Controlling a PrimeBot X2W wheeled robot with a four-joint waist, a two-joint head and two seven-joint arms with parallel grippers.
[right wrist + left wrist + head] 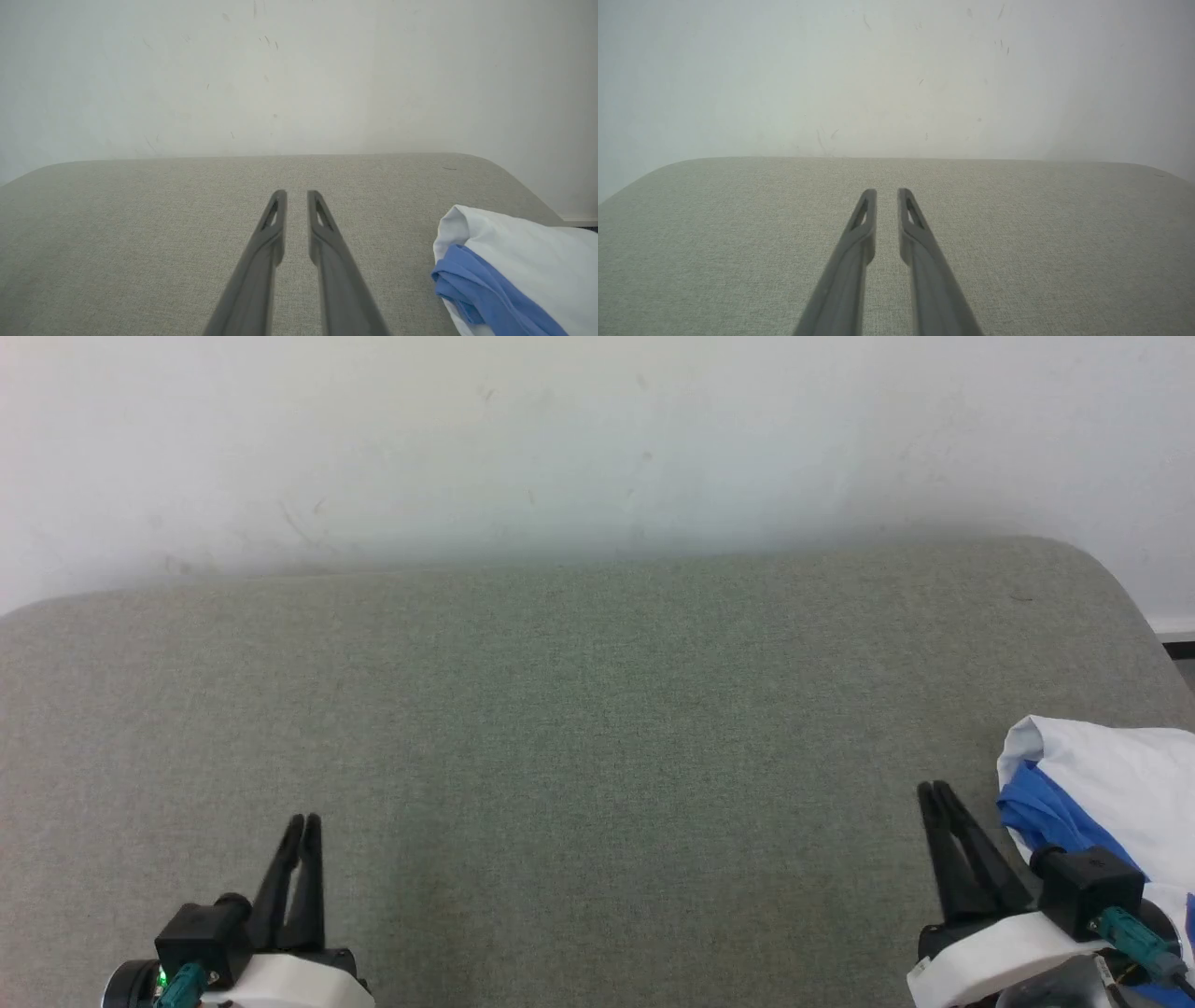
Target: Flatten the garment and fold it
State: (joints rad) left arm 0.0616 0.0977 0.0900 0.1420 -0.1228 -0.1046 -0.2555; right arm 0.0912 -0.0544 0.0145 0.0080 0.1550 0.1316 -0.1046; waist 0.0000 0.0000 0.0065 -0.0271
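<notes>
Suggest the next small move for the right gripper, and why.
Probably keep the right gripper still and just close its fingers: the blue-and-white jersey garment just to its right lies folded and set aside at the grey fabric surface's right edge, and the gripper holds nothing.

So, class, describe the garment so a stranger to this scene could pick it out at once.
Start at the broad grey-green padded surface against the pale wall. Go to its near right edge, beside the right tool. The garment lies folded there: the one soft white bundle with a blue fold.
</notes>
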